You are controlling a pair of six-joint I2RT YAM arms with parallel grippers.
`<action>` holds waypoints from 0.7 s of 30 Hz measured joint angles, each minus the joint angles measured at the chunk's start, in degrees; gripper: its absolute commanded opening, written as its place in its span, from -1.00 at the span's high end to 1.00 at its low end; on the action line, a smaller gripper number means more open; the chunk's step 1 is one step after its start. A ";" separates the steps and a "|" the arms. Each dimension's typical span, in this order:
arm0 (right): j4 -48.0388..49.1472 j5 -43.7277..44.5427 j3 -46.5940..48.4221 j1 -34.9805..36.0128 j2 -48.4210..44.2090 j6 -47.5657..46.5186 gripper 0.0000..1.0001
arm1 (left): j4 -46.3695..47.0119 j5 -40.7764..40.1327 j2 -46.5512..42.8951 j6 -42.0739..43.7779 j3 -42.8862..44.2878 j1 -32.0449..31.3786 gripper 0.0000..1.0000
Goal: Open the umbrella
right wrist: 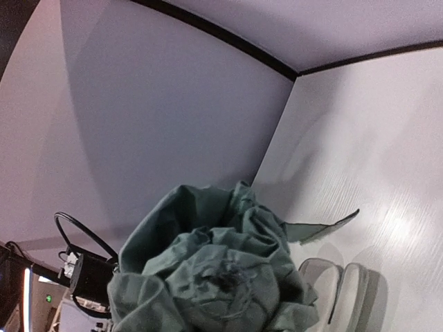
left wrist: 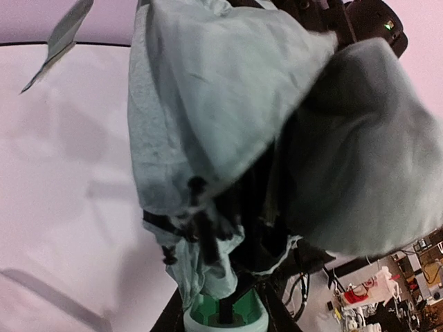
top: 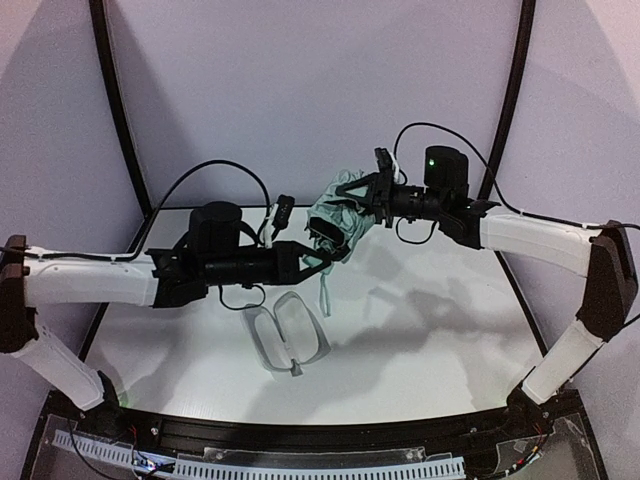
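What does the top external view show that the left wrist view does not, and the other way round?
Only the top external view: the left arm and the right arm in full, and the open hard case lying on the table. Only the left wrist view: the mint handle at the bottom edge and the black ribs under the fabric. Both: the umbrella, its pale green fabric bunched, not spread.

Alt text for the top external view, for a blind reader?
Two robot arms meet over a white table at a bunched, unopened mint-green umbrella: the left pincer grips its lower end, the right pincer is at its top. An open pale oval case lies on the table below.
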 measured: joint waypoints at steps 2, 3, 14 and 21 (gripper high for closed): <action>0.56 0.97 0.00 -0.22 -0.04 -0.48 -0.04 | 1.27 -0.01 2.06 -0.06 1.28 -0.08 0.98; 0.89 1.42 -0.01 -0.21 -0.10 -0.76 -0.08 | 1.83 0.00 2.72 -0.07 1.61 -0.13 0.98; 1.77 3.36 -0.76 0.88 -2.38 -3.24 -0.41 | 1.39 -0.59 3.99 1.17 4.81 -0.85 0.98; 4.16 3.35 -1.62 2.48 -2.81 -4.09 -0.45 | -0.89 -3.28 4.39 2.49 7.20 -1.24 0.98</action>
